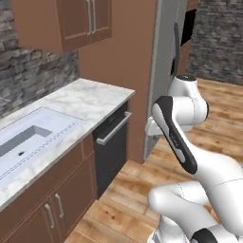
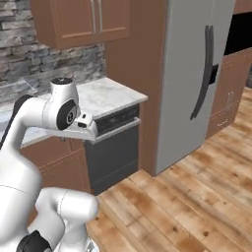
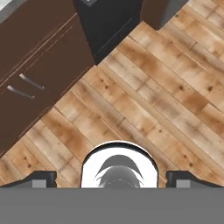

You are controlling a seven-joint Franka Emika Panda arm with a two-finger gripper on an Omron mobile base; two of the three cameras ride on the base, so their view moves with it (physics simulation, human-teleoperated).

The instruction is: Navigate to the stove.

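The end effector (image 3: pixel 112 178) is seen at the bottom of the hand view, its two dark fingertips (image 3: pixel 40 178) set wide apart at the lower left and lower right with nothing between them, pointed down at the wooden plank floor (image 3: pixel 148 100). In the left base view the white arm (image 1: pixel 190 142) rises from the lower right of the frame, folded over that floor. Past it, at the left of the frame, brown lower cabinets (image 1: pixel 52 209) with slim metal handles are seen under a marble worktop (image 1: pixel 90 97), into which a pale sink (image 1: pixel 28 137) is set. A dark dishwasher (image 2: pixel 113 147) with a bar handle stands at the end of the worktop, near the middle of the right base view. A brown upper cabinet (image 2: pixel 83 19) hangs in the upper left against a grey stone wall (image 2: pixel 29 59). Farther back, a tall grey refrigerator (image 2: pixel 197 74) with a dark curved handle occupies the upper right, with a black built-in oven (image 2: pixel 241 32) at the frame's right edge. The stove cannot be made out in any of the views.
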